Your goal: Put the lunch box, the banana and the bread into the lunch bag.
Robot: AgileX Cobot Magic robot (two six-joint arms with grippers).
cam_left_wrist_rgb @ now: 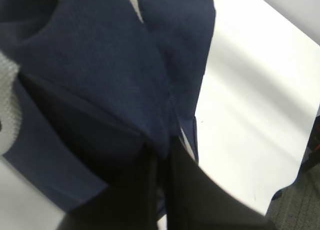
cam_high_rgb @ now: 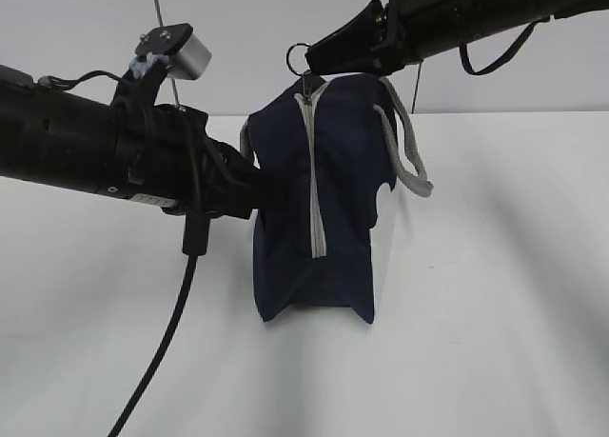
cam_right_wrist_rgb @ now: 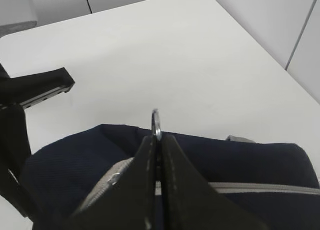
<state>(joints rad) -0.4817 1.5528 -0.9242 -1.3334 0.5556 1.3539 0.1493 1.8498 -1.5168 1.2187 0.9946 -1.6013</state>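
Note:
The navy lunch bag (cam_high_rgb: 343, 170) stands upright on the white table (cam_high_rgb: 495, 294), its grey zipper (cam_high_rgb: 314, 189) running down the near end. My right gripper (cam_high_rgb: 314, 64) is shut on the metal ring pull (cam_high_rgb: 299, 54) at the bag's top; in the right wrist view the ring pull (cam_right_wrist_rgb: 156, 121) pokes out above that gripper (cam_right_wrist_rgb: 159, 138). At the bag's left side my left gripper (cam_high_rgb: 262, 194) is shut on a fold of its fabric, seen close up as the lunch bag (cam_left_wrist_rgb: 125, 64) pinched in the left gripper (cam_left_wrist_rgb: 162, 152). The lunch box, the banana and the bread are out of view.
A grey webbing handle (cam_high_rgb: 407, 156) hangs off the bag's right side. The left arm's black cable (cam_high_rgb: 166, 332) drops to the table's front edge. A table edge (cam_left_wrist_rgb: 295, 165) lies to the right in the left wrist view.

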